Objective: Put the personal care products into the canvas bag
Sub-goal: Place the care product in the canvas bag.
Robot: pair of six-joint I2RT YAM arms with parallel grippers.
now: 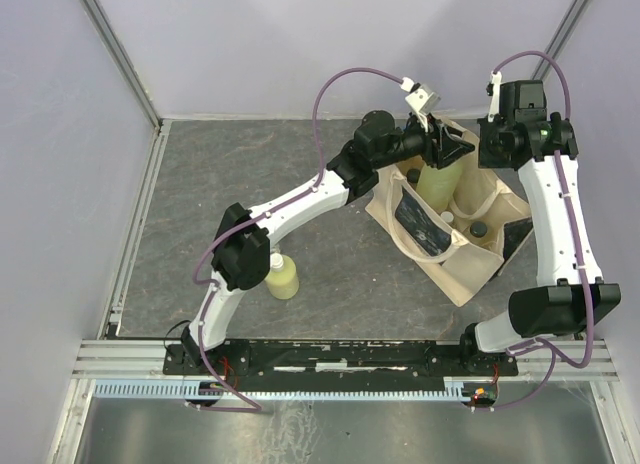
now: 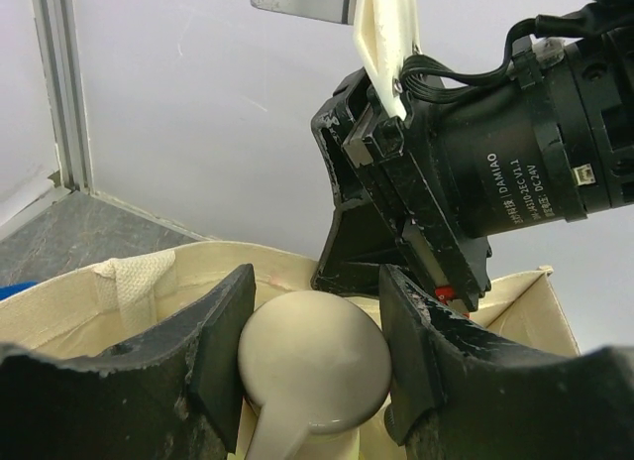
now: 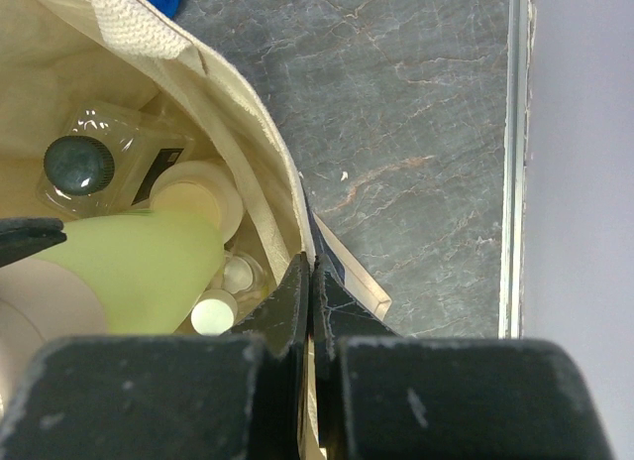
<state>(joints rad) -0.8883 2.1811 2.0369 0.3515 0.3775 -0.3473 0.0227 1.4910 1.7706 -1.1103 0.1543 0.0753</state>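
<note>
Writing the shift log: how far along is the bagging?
Done: a black-capped bottle and beige jar lie in the canvas bag. In hand: the left gripper holds a yellow-green bottle in its mouth, the right gripper pinching the rim. Left: a second yellow-green bottle on the table.

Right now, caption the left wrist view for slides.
Left gripper holds a pale-capped bottle at the mouth of the canvas bag.

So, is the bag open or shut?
Open: the right gripper pinches the bag rim; the left gripper holds a green bottle in the opening.
</note>
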